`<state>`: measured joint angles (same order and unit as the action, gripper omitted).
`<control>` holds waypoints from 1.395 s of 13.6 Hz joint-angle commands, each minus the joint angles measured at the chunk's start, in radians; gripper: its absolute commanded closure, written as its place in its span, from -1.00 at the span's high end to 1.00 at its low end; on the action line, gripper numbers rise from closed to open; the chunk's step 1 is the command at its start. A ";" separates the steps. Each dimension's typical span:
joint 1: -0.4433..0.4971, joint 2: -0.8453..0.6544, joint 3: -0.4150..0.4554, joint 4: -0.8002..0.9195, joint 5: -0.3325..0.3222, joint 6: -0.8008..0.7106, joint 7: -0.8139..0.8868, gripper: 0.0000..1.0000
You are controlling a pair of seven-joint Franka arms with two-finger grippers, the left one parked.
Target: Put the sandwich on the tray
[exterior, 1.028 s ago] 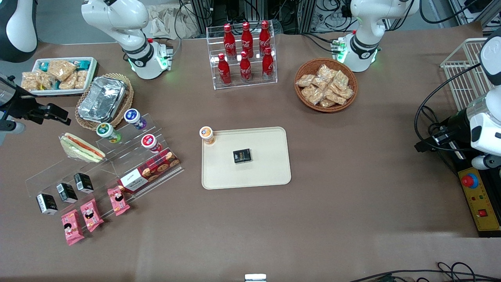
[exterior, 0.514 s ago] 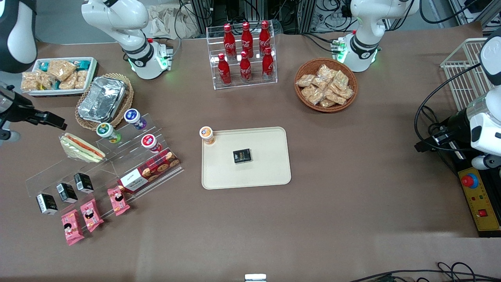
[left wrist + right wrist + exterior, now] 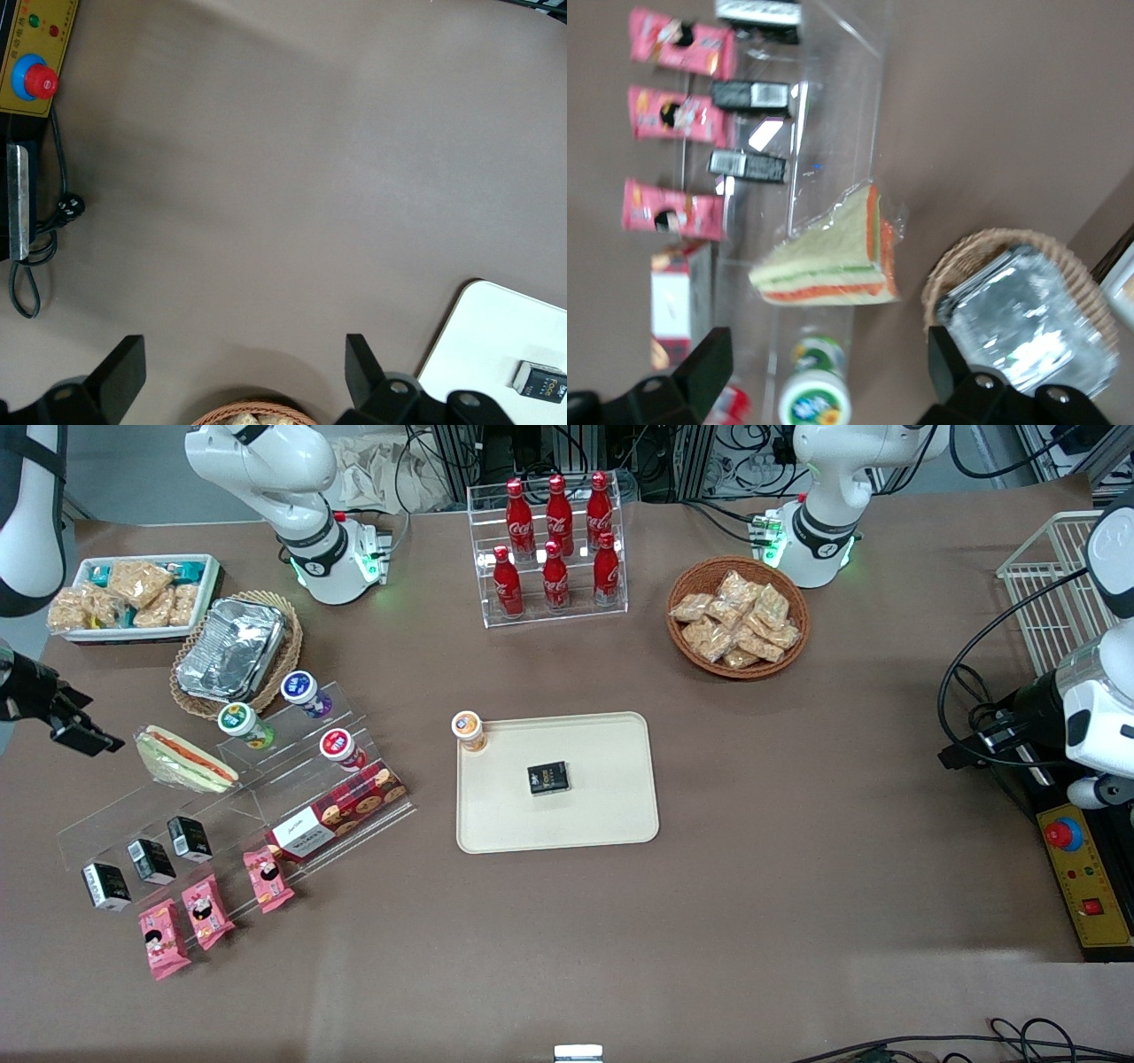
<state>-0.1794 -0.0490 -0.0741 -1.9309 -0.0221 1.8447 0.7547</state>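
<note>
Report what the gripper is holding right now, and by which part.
Nothing. The gripper is open and empty, hovering above the wrapped sandwich, which lies untouched on the clear acrylic stand.

The brown table carries the cream tray well apart from the gripper, the wrapped sandwich just beside the gripper, a clear acrylic step stand, pink snack packets, a cola bottle rack and two wicker baskets.
</note>
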 commanded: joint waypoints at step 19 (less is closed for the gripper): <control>-0.069 0.092 -0.023 -0.161 0.107 0.180 0.606 0.94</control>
<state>-0.2391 0.0327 -0.1016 -2.0757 0.0652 1.9869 1.3520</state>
